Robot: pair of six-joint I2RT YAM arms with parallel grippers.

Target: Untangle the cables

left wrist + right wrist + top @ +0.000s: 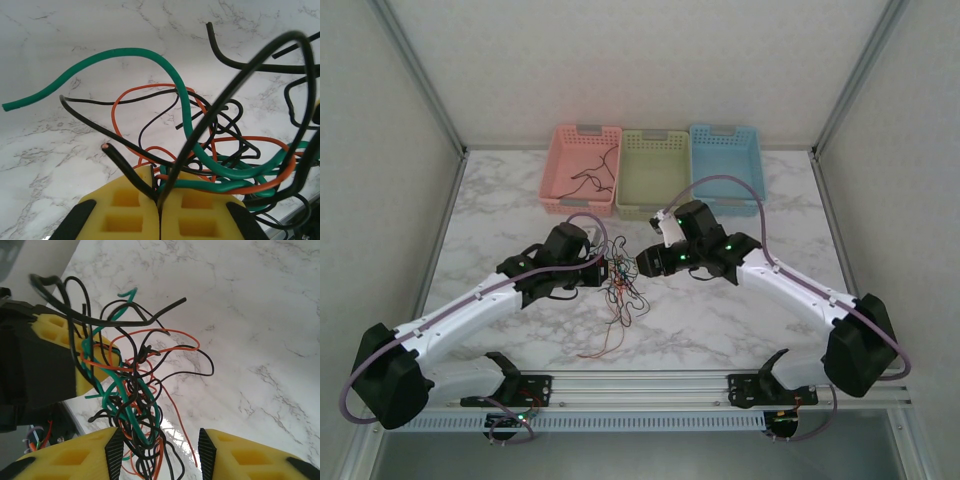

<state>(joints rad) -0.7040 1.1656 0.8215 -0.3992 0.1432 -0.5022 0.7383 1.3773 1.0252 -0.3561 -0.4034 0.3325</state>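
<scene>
Cables (623,290): one knot of black, green, red and orange strands, about the middle of the marble table (740,320), lifted between the two claws, with loose ends trailing toward the near edge. Single strands are too thin to trace from above. In the right wrist view the knot's (135,405) lower part is cut off by the bottom edge. Left claw (159,210): yellow pads (125,205) pressed together, black strands pinched in the seam; finger bases cut off at the frame edge. Right claw (160,445): pads apart, part of the knot hanging in the gap; contact with either pad cannot be told. Far edge: pink basket (564,160) holding a few dark strands of uncertain colour, green basket (653,205), and blue basket (727,135), whose near rim is partly hidden by the right arm.
</scene>
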